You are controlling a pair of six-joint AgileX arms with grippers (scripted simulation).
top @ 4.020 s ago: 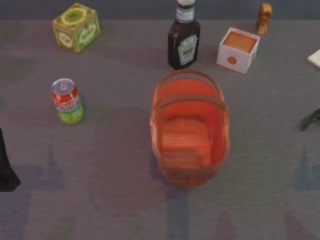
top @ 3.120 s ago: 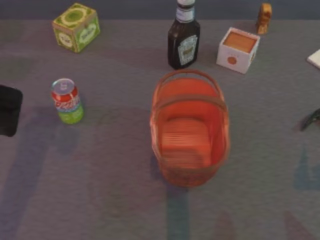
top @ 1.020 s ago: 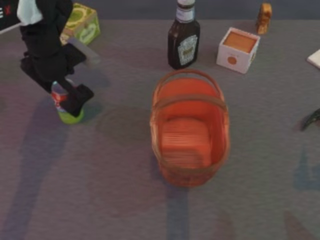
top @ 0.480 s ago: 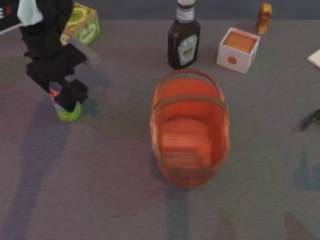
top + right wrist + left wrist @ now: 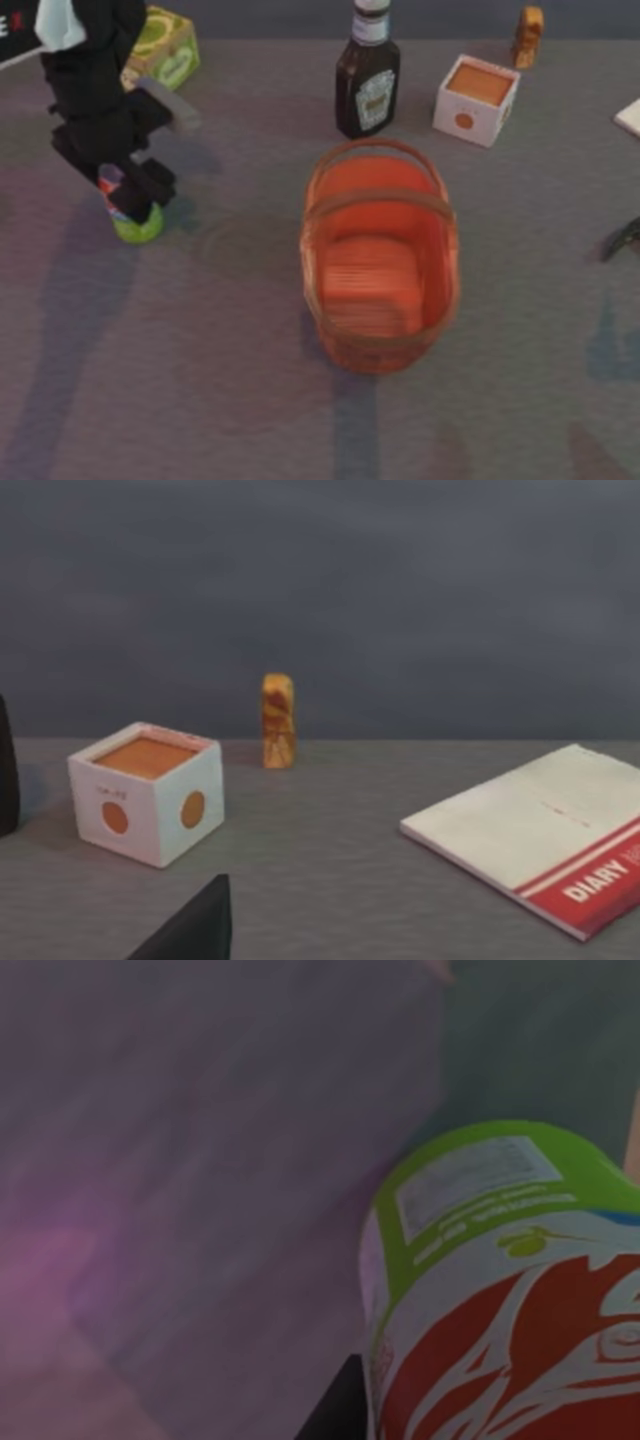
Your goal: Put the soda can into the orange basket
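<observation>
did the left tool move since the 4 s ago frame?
Yes. The left tool was off at the table's left edge; it is now over the soda can, just below the green box, which has not shifted.

Black left arm [image 5: 95, 95], white patch

Dim, even light; soft arm shadows stretch across the table [image 5: 230, 400].
</observation>
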